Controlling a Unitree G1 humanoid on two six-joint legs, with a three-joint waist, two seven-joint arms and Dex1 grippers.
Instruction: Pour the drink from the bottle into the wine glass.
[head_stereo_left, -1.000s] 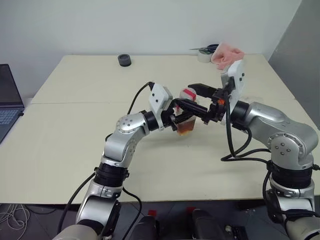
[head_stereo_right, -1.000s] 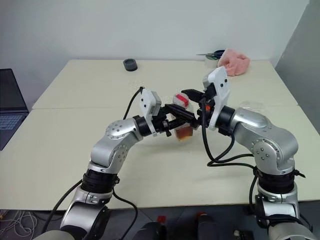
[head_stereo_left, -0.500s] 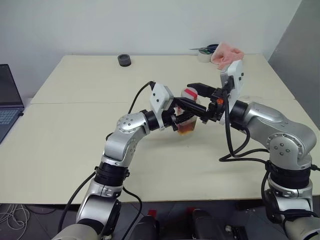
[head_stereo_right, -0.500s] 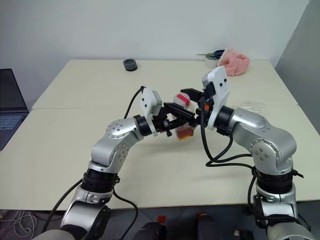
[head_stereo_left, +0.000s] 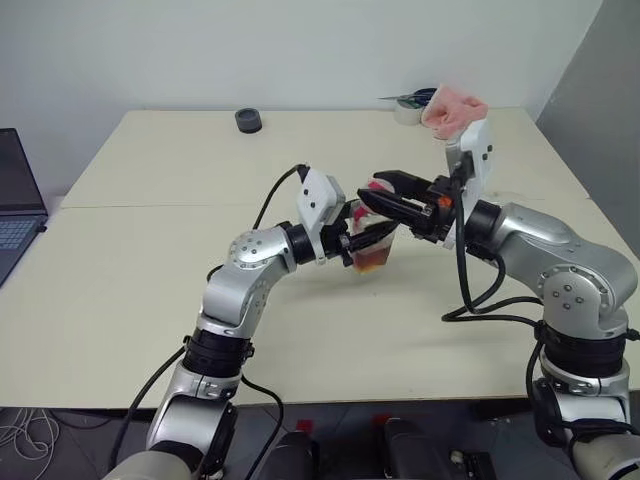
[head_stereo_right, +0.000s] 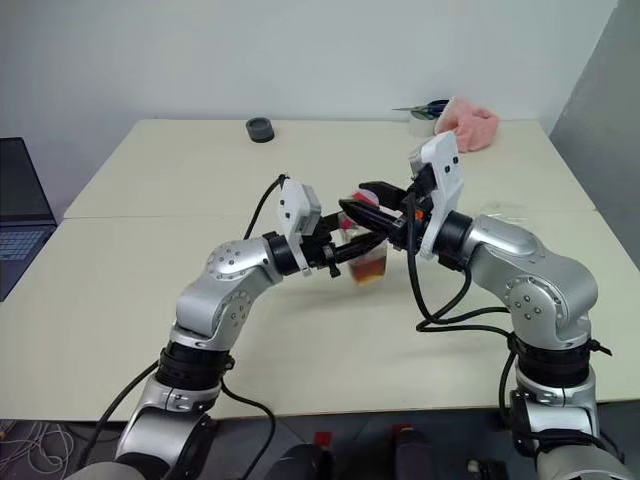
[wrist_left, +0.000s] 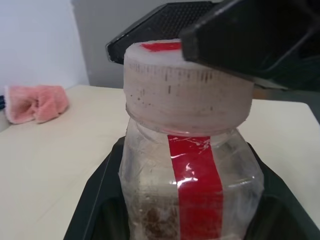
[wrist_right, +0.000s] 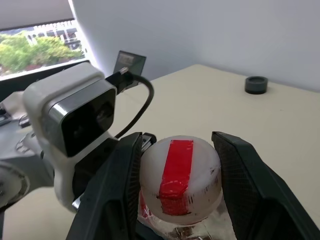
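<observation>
Above the tabletop (head_stereo_left: 150, 290), the left gripper (head_stereo_left: 352, 238) clamped the bottle (head_stereo_left: 372, 240). At its twelve o'clock, the right gripper (wrist_right: 176, 192) straddled the cap (wrist_right: 180, 181), closing, contact unclear. Light, slippery plastic; best gripped around the cap's ridged rim.

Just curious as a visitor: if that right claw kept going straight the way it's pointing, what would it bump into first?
Most likely the bottle's cap: it sits between the right gripper's two fingers already, with the left gripper just beyond, holding the bottle.

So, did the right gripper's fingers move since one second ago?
Yes. The right gripper has closed in around the cap of the bottle; the arm itself stays put over the table.
</observation>
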